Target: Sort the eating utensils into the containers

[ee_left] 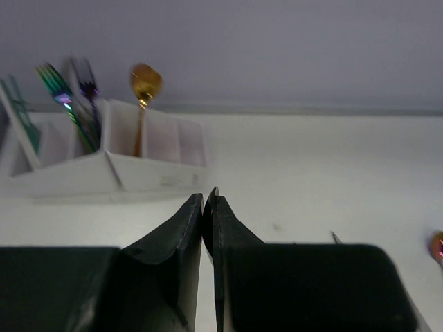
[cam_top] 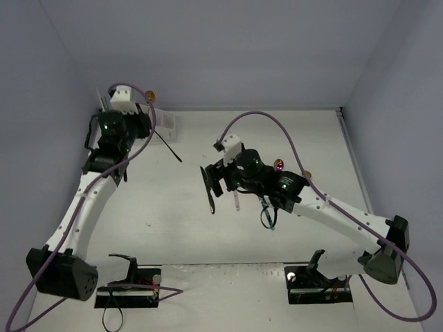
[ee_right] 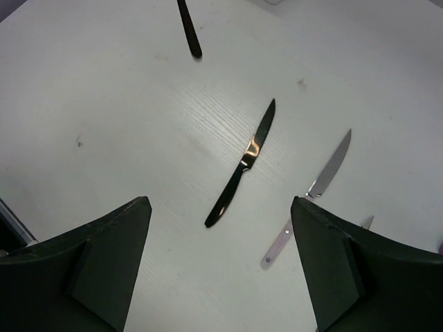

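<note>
Pick step: hovers right gripper [ee_right: 220, 204], spread wide, over black knife [ee_right: 246, 166]. Holds left gripper [ee_left: 208, 200] pinched shut on a thin black utensil, by white rack [ee_left: 138, 173] at 10 o'clock. Next: lower, clamp handle.

No readable text or labels.

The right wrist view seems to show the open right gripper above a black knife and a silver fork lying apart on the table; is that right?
Not quite: the silver piece is a knife with a pointed blade, not a fork. The right wrist view shows it lying apart from the black knife on the table, under the open right gripper.
</note>
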